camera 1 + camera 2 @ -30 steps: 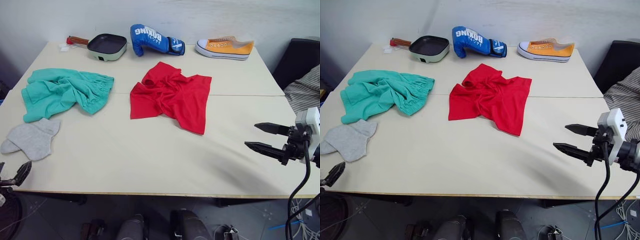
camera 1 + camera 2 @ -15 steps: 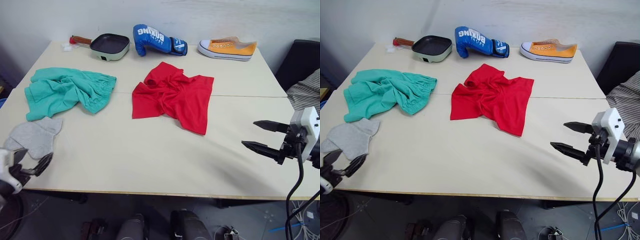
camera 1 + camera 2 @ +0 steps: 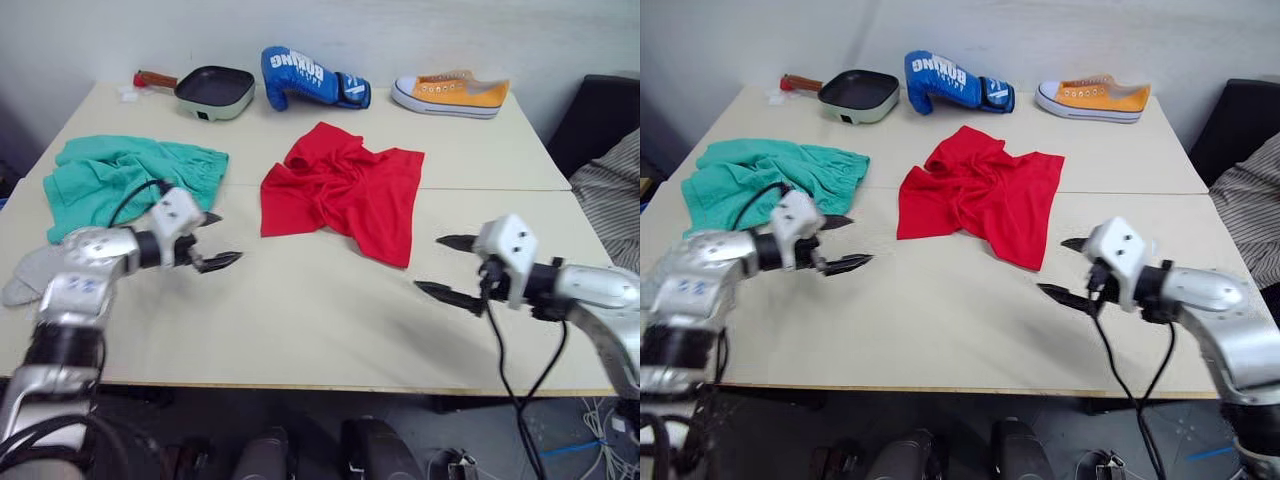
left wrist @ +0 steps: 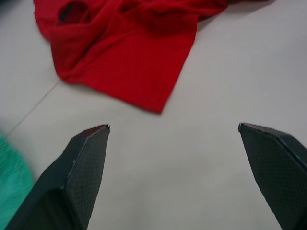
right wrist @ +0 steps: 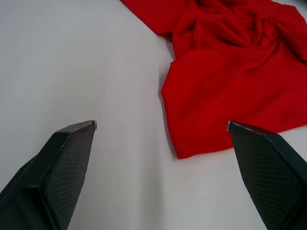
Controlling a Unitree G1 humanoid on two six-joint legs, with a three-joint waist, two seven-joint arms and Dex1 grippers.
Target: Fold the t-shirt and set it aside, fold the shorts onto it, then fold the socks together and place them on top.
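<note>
I see a pale wooden desk (image 3: 300, 330) spread under my pincers, a seam running across it, a plain white wall (image 3: 400, 30) beyond, dark floor (image 3: 520, 440) below its near edge.

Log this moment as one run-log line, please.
phase: approach | left gripper: jaws open, empty | right gripper: jaws open, empty | t-shirt: crumpled, unfolded, between grippers | shorts: unfolded | socks: partly hidden

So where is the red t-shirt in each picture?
Left eye view: the t-shirt lies mid-table, crumpled.
Right eye view: mid-table too, behind the seam line.
Left wrist view: it lies beyond the open left tool.
Right wrist view: it lies beyond the open right tool.
Shared landmark: the t-shirt's pointed near corner.
</note>
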